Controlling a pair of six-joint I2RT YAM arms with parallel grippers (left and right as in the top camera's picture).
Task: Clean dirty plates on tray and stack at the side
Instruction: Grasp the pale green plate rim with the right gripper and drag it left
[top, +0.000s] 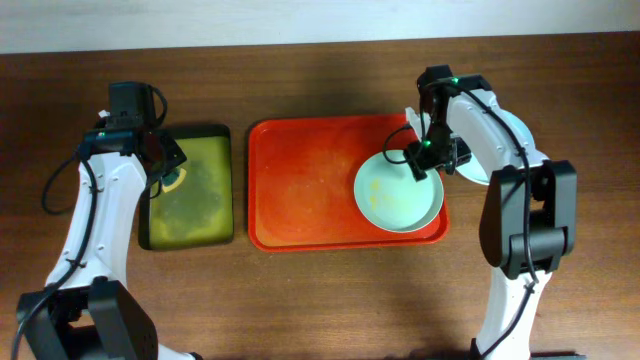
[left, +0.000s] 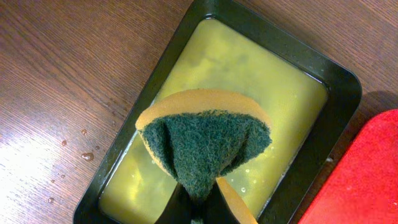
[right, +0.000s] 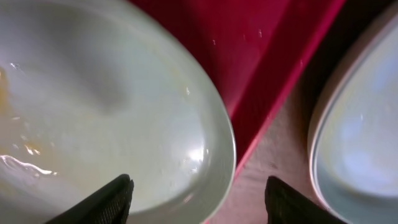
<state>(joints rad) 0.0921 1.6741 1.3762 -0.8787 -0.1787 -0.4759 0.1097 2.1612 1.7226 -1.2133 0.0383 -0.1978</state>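
Observation:
A pale mint-green plate (top: 395, 195) with faint yellow smears lies at the right end of the red tray (top: 300, 190). My right gripper (top: 425, 160) is open above the plate's far right rim. In the right wrist view the fingers (right: 199, 205) straddle that rim of the plate (right: 93, 112), over the tray (right: 267, 50). A second, paler plate (top: 470, 172) lies on the table just right of the tray, partly hidden by the arm; it also shows in the right wrist view (right: 360, 143). My left gripper (left: 199, 208) is shut on a folded green-and-yellow sponge (left: 205, 137).
The left gripper (top: 165, 165) holds the sponge over a black tray (top: 190, 238) of yellow-green liquid, left of the red tray. The black tray's rim (left: 336, 87) sits close to the red tray's corner (left: 367, 180). Water drops (left: 84, 155) dot the wooden table.

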